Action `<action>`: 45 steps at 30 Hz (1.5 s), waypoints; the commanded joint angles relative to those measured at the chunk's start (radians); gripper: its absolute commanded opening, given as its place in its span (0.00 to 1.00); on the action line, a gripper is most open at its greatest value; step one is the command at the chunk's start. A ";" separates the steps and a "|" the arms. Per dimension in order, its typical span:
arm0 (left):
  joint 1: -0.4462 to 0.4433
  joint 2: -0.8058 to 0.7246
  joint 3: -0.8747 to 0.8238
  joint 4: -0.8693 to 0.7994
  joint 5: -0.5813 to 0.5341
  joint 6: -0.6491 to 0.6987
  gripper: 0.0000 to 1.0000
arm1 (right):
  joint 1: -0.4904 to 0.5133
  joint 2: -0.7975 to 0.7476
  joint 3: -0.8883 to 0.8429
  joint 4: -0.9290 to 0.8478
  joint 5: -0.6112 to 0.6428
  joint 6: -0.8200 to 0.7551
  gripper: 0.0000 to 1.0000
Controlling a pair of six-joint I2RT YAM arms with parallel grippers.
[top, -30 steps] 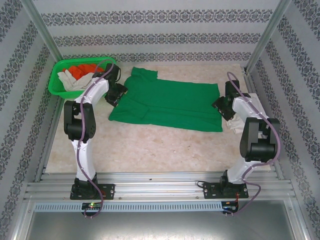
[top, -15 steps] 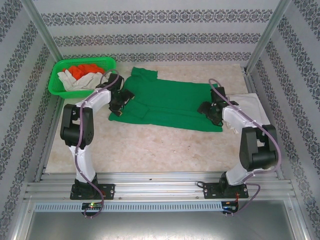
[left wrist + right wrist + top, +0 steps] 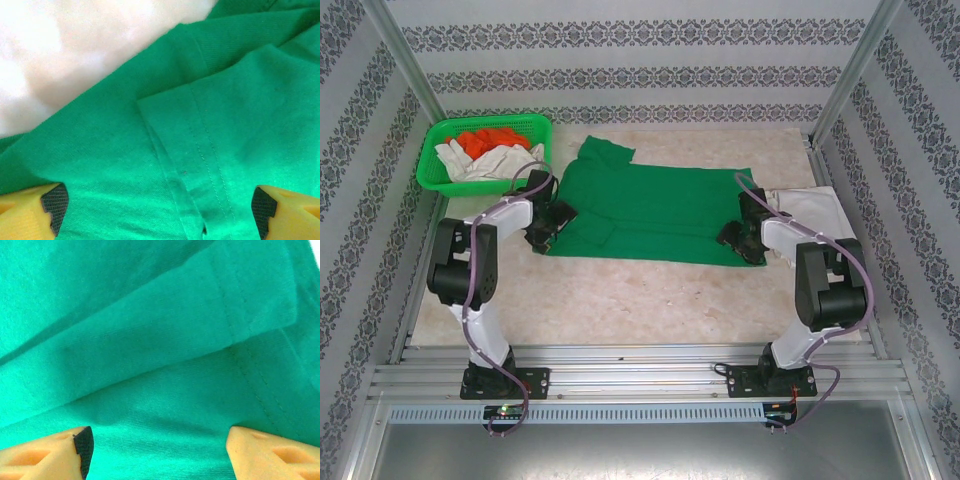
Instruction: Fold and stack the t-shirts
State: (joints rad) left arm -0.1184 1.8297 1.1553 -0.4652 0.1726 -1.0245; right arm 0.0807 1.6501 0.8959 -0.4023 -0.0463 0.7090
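Walls papered in grey floral bands (image 3: 620,40) close in a pale, marbled bench (image 3: 620,290), with a bare metal post (image 3: 405,60) at each far corner.

One green shirt (image 3: 660,205) lies spread flat across the middle of the bench, nearer the far edge. It is soft woven cloth with a collar end at its far left and one sleeve folded over its near left part. One mesh plastic basket (image 3: 428,165), bright green, sits in the far left corner. It holds one crumpled orange shirt (image 3: 485,138) and a crumpled off-white shirt (image 3: 470,160) that lies behind its near rim. A second off-white shirt (image 3: 815,205) lies at the right edge, partly hidden by the right arm.

Two arms reach in, one to each side of the green shirt. The left pincer (image 3: 542,232) is low over the shirt's near left corner. In the left wrist view its yellow fingertips (image 3: 30,210) stand wide apart over a stitched hem, gripping nothing. The right pincer (image 3: 735,240) is low over the near right corner. In the right wrist view its fingertips (image 3: 270,455) are also spread, with layered green cloth and a double seam between them, unpinched.
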 commanded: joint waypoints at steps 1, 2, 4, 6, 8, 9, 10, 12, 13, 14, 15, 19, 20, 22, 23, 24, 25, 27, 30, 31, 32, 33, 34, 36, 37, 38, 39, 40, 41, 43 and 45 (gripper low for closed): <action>-0.003 -0.042 -0.094 -0.069 -0.038 0.044 0.97 | -0.007 -0.036 -0.067 -0.121 0.008 -0.003 0.72; -0.011 -0.067 -0.118 -0.085 -0.041 0.049 0.97 | -0.007 -0.052 -0.082 -0.134 0.008 -0.003 0.72; -0.029 -0.119 -0.171 -0.109 -0.049 0.055 0.97 | -0.008 -0.084 -0.117 -0.157 0.002 -0.003 0.73; -0.050 -0.180 -0.235 -0.130 -0.054 0.053 0.97 | -0.006 -0.129 -0.159 -0.185 -0.001 -0.001 0.73; -0.072 -0.230 -0.286 -0.152 -0.052 0.045 0.97 | -0.006 -0.179 -0.204 -0.207 -0.004 0.008 0.73; -0.084 -0.257 -0.309 -0.165 -0.054 0.041 0.97 | -0.006 -0.209 -0.228 -0.215 -0.007 0.014 0.73; -0.091 -0.277 -0.324 -0.176 -0.057 0.037 0.97 | -0.006 -0.235 -0.247 -0.224 -0.010 0.019 0.73; -0.100 -0.322 -0.342 -0.199 -0.061 0.032 0.97 | -0.006 -0.300 -0.269 -0.246 -0.013 0.026 0.73; -0.101 -0.338 -0.340 -0.207 -0.063 0.033 0.97 | -0.006 -0.328 -0.269 -0.255 -0.014 0.026 0.73; -0.101 -0.351 -0.327 -0.217 -0.069 0.038 0.97 | -0.006 -0.359 -0.262 -0.258 -0.016 0.023 0.73; -0.100 -0.355 -0.307 -0.225 -0.075 0.046 0.97 | -0.006 -0.382 -0.252 -0.255 -0.018 0.021 0.73; -0.100 -0.296 -0.151 -0.237 -0.099 0.068 0.97 | -0.010 -0.397 -0.171 -0.219 -0.030 0.017 0.72; -0.101 -0.262 -0.099 -0.231 -0.098 0.069 0.99 | -0.009 -0.378 -0.145 -0.213 -0.035 0.014 0.73; -0.100 -0.190 -0.002 -0.215 -0.092 0.053 1.00 | -0.003 -0.333 -0.085 -0.206 -0.042 0.015 0.73; -0.100 -0.148 0.049 -0.202 -0.087 0.042 1.00 | 0.002 -0.308 -0.059 -0.201 -0.044 0.017 0.73; -0.101 -0.110 0.094 -0.198 -0.089 0.026 0.99 | 0.007 -0.290 -0.039 -0.196 -0.044 0.022 0.73; -0.101 -0.063 0.148 -0.199 -0.097 0.001 0.97 | 0.013 -0.271 -0.021 -0.185 -0.046 0.026 0.73; -0.098 0.031 0.264 -0.232 -0.114 -0.038 0.91 | 0.028 -0.238 0.005 -0.164 -0.050 0.039 0.73; -0.097 0.187 0.474 -0.316 -0.149 -0.065 0.79 | 0.050 -0.192 0.043 -0.150 -0.060 0.051 0.73; -0.097 0.236 0.549 -0.356 -0.167 -0.079 0.74 | 0.056 -0.178 0.053 -0.150 -0.061 0.053 0.73; -0.096 0.280 0.619 -0.391 -0.181 -0.093 0.69 | 0.060 -0.168 0.062 -0.150 -0.063 0.054 0.73; -0.098 0.321 0.675 -0.426 -0.191 -0.105 0.64 | 0.063 -0.161 0.068 -0.150 -0.063 0.056 0.73; -0.096 0.363 0.737 -0.456 -0.197 -0.117 0.59 | 0.064 -0.155 0.072 -0.150 -0.062 0.059 0.73; -0.092 0.433 0.841 -0.493 -0.195 -0.130 0.50 | 0.065 -0.147 0.079 -0.147 -0.064 0.063 0.73; -0.089 0.467 0.885 -0.512 -0.191 -0.138 0.47 | 0.063 -0.144 0.081 -0.145 -0.064 0.063 0.73; -0.087 0.498 0.928 -0.529 -0.189 -0.144 0.43 | 0.063 -0.141 0.084 -0.148 -0.062 0.061 0.73; -0.084 0.522 0.960 -0.537 -0.189 -0.146 0.40 | 0.062 -0.137 0.085 -0.148 -0.061 0.061 0.73; -0.082 0.549 0.996 -0.551 -0.193 -0.149 0.37 | 0.061 -0.136 0.086 -0.147 -0.061 0.060 0.73; -0.079 0.572 1.030 -0.564 -0.196 -0.155 0.34 | 0.059 -0.133 0.087 -0.147 -0.064 0.059 0.73; -0.074 0.611 1.085 -0.589 -0.193 -0.169 0.31 | 0.054 -0.129 0.087 -0.144 -0.066 0.057 0.73; -0.070 0.640 1.125 -0.613 -0.195 -0.186 0.27 | 0.046 -0.124 0.086 -0.145 -0.070 0.051 0.73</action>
State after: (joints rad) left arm -0.2073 2.4374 2.2200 -0.9642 0.0029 -1.1687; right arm 0.1394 1.5108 0.9565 -0.5453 -0.1040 0.7563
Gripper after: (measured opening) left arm 0.284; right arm 0.731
